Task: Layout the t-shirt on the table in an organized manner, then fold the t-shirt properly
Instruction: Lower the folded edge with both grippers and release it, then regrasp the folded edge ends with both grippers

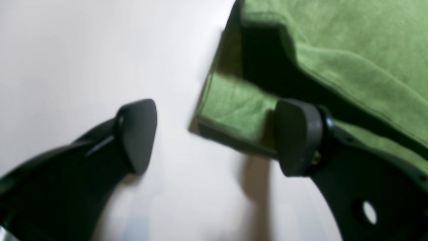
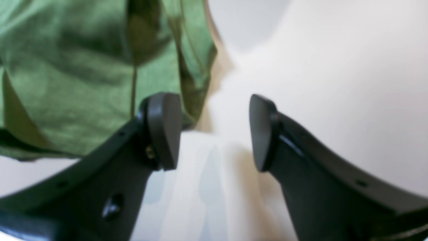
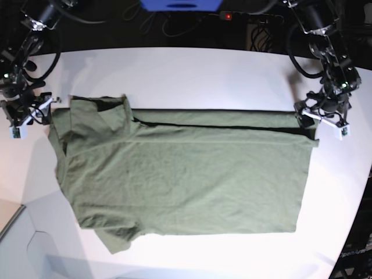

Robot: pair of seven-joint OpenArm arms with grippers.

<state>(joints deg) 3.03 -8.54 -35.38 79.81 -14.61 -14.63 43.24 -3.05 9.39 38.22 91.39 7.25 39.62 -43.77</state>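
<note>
The olive-green t-shirt (image 3: 186, 174) lies spread across the white table (image 3: 192, 75), its far long edge folded over toward the middle and its sleeves at the left. My left gripper (image 3: 317, 119) sits at the shirt's far right corner. In the left wrist view it (image 1: 217, 135) stands open, with a corner of the t-shirt (image 1: 234, 110) reaching into the gap beside the right finger. My right gripper (image 3: 32, 113) is at the shirt's far left end. Seen from the right wrist it (image 2: 214, 132) is open over bare table, the t-shirt (image 2: 83, 83) just behind its left finger.
The table's curved edge (image 3: 35, 232) runs along the near left and the right side. Cables and dark equipment (image 3: 226, 17) sit beyond the far edge.
</note>
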